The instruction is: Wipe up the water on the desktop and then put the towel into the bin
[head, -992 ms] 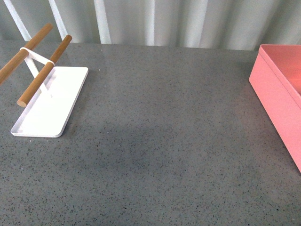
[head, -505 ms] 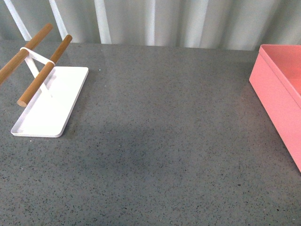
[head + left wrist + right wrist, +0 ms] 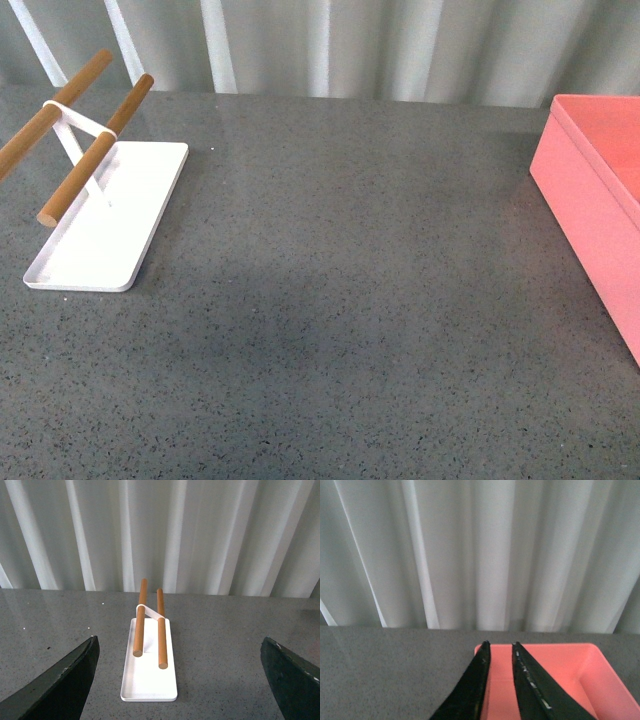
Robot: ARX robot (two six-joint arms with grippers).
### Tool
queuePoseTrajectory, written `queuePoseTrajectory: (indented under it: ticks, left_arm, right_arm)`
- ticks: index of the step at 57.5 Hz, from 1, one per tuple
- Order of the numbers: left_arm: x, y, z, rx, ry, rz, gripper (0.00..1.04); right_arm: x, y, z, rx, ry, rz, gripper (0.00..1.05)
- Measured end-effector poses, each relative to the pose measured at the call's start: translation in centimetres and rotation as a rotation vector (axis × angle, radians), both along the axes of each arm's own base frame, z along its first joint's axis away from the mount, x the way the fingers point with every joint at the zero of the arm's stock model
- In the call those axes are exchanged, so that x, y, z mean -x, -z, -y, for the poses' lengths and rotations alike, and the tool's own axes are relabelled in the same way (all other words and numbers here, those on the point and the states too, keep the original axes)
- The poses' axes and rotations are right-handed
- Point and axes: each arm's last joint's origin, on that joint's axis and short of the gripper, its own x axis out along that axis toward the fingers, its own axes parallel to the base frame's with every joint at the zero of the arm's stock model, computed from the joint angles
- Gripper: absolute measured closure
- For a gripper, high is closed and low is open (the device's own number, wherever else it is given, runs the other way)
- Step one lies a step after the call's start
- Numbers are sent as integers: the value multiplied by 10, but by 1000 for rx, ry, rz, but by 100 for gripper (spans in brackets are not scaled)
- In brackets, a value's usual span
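Entry — desktop point(image 3: 360, 330): dark-grey speckled surface, fills most of the front view; no puddle or wet sheen that I can make out on it

Entry — bin point(image 3: 590, 215): salmon-pink box, right edge of the front view, cut off by the frame; also lower right of my right wrist view, where the part of its interior that shows is bare

Entry — towel: not in any view; I cannot say where it lies

Entry — white tray point(image 3: 105, 225) with two wooden rods point(image 3: 90, 150) on a white bracket: upper left of the front view, centre of my left wrist view; nothing hangs on the rods

Entry — my left gripper point(image 3: 180, 680): fingers spread wide to the lower corners of its wrist view, nothing between them, facing the tray from a distance

Entry — my right gripper point(image 3: 499, 680): fingers nearly together with a thin gap, nothing held, pointing toward the bin's far end

Step in hand, as I judge it: either the very start or the very end; with no towel and no water visible I cannot settle which. If the start, the next move calls for finding the blue cloth first, outside what my cameras cover

Change from the earlier front frames: none; tray, rods, bin and desktop lie exactly as they did, and neither arm has entered that view
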Motion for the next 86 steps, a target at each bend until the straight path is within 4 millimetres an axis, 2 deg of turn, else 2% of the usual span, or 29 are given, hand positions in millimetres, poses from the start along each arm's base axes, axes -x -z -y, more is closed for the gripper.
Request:
queuePoseTrajectory:
  ticks: [3, 16, 22, 34, 45, 65, 86]
  left_arm:
    - [0, 0, 0, 0, 0, 0, 7]
    - [0, 0, 0, 0, 0, 0, 7]
    - [0, 0, 0, 0, 0, 0, 7]
    - [0, 0, 0, 0, 0, 0, 7]
    - [0, 0, 0, 0, 0, 0, 7]
    - [0, 0, 0, 0, 0, 0, 7]
    - [0, 0, 0, 0, 0, 0, 7]
  right_arm:
    - [9, 5, -2, 0, 3, -8, 101]
    - [42, 15, -10, 1, -2, 1, 101]
    - [60, 22, -21, 1, 1, -3, 101]
    - [86, 29, -22, 1, 0, -4, 101]
    - [98, 39, -22, 1, 0, -6, 101]
    - [117, 29, -22, 1, 0, 31, 101]
    - [130, 27, -22, 1, 2, 35, 101]
